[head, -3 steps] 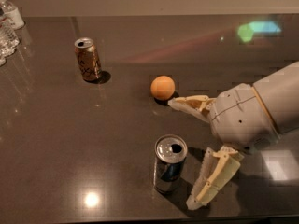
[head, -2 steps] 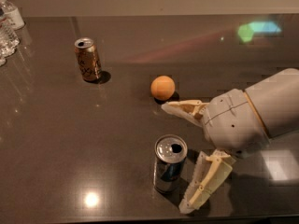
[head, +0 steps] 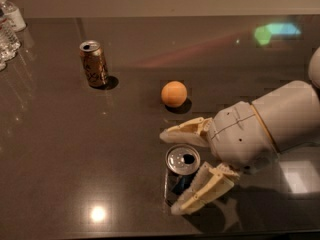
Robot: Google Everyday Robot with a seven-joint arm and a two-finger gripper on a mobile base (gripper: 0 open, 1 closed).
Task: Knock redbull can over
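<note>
- Dark, glossy bench (head: 75,159) fills my view, with a pale wall along its far edge.
- I see the redbull can (head: 182,161) standing upright near the bench's front edge, its silver top with the open mouth facing up.
- My tool (head: 169,172) comes in from the right of the redbull can, and it is open, with the can between its two cream fingers.
- One finger (head: 187,130) lies just behind the redbull can; the other finger (head: 202,189) lies against its front right side, and I cannot tell whether either one touches it.
- An orange ball (head: 174,93) sits behind the redbull can, near it but apart.
- A brown-gold can (head: 94,64) stands upright well behind and to the left of the redbull can.
- Clear water bottles (head: 7,29) stand far to the left and behind the redbull can, at the bench's corner.
</note>
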